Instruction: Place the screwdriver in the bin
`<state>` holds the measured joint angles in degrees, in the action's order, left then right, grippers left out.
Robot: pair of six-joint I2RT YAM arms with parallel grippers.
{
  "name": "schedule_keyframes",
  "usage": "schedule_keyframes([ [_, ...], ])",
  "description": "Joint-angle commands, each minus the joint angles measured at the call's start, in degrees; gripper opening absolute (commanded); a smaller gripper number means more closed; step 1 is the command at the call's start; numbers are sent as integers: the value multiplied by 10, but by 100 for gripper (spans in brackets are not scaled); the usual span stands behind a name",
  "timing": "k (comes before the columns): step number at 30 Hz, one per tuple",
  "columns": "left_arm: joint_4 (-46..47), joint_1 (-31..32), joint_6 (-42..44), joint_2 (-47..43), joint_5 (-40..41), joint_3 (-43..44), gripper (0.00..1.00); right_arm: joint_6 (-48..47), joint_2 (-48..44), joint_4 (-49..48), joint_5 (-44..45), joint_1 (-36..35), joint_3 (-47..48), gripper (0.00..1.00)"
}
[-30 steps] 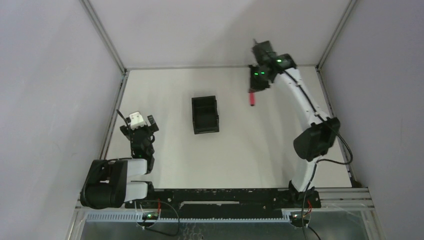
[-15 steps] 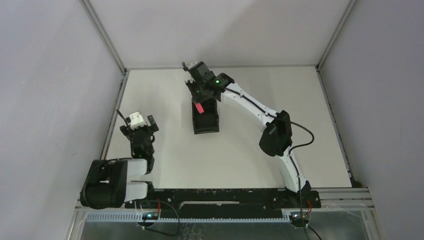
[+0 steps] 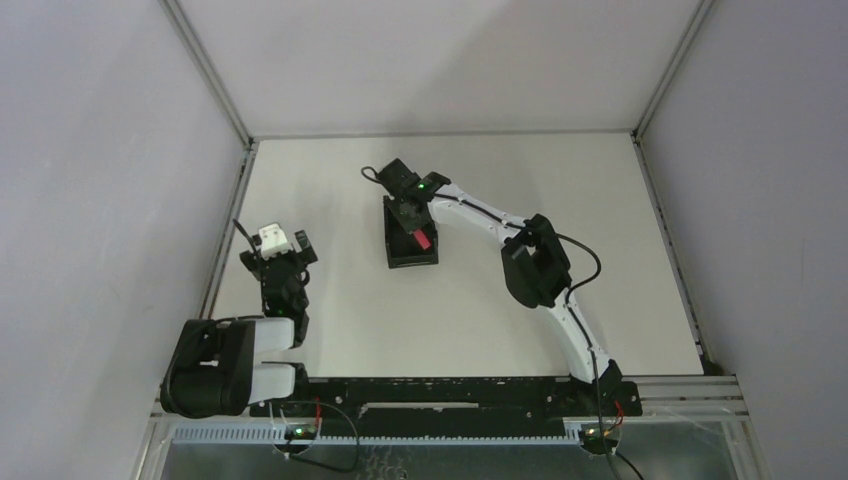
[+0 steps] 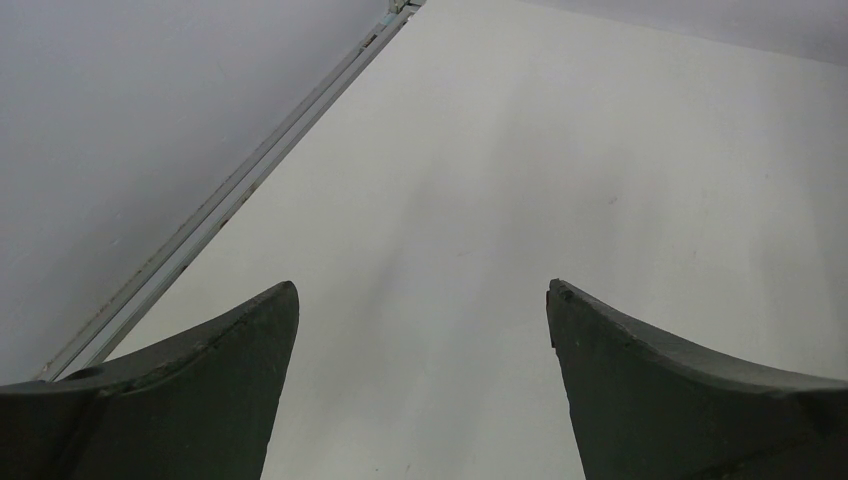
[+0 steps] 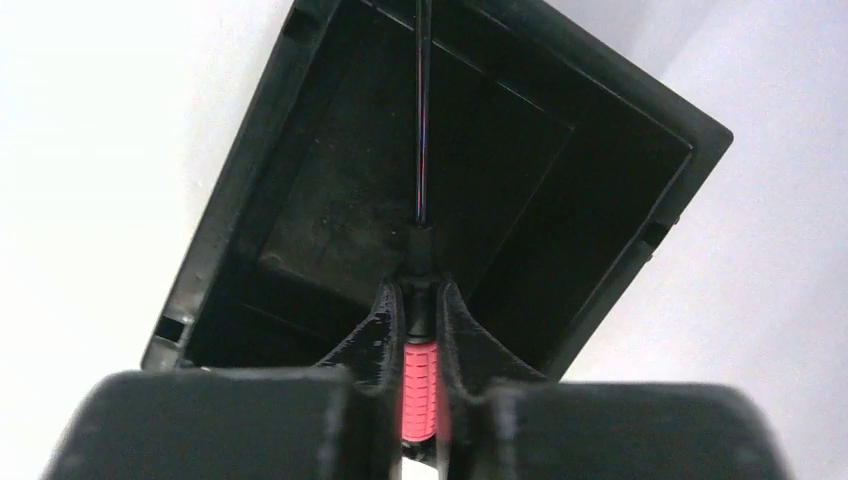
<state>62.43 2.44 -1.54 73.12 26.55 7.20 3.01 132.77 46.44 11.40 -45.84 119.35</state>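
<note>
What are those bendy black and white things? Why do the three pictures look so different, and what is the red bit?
They are two robot arms bolted to a white table. One picture is taken from above and behind them. The other two come from small cameras on each wrist, looking out past that arm's own two fingers. The right hand is shut on a small screwdriver with a red handle and thin dark shaft. It holds it over a small black open-top plastic bin, with the handle pointing into the bin. The left hand is open and holds nothing.
</note>
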Motion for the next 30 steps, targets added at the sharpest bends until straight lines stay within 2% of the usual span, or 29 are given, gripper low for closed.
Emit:
schedule_keyframes([
  [1,11,-3,0,-5,-7,28,98,0,-18,-15,-3,-4,7,26],
  [4,11,-4,0,-5,-7,29,98,15,-34,-13,8,-6,6,40],
  [8,11,-3,0,-4,-7,28,98,45,-73,-13,35,-6,6,43],
  [13,11,-3,0,-4,-7,28,98,53,-149,-34,22,-5,-13,45],
  [15,11,-3,0,-5,-7,29,98,52,-189,-52,17,-4,-34,54],
  [19,11,-3,0,-4,-7,28,98,44,-281,-86,19,1,-100,84],
  [21,11,-3,0,-4,-7,28,98,46,-330,-100,31,7,-141,98],
  [22,11,-3,0,-4,-7,29,98,45,-358,-114,36,12,-168,99],
  [27,11,-3,0,-4,-7,29,98,29,-534,-271,60,49,-388,100],
  [30,11,-4,0,-4,-7,29,98,45,-626,-327,44,113,-504,100],
])
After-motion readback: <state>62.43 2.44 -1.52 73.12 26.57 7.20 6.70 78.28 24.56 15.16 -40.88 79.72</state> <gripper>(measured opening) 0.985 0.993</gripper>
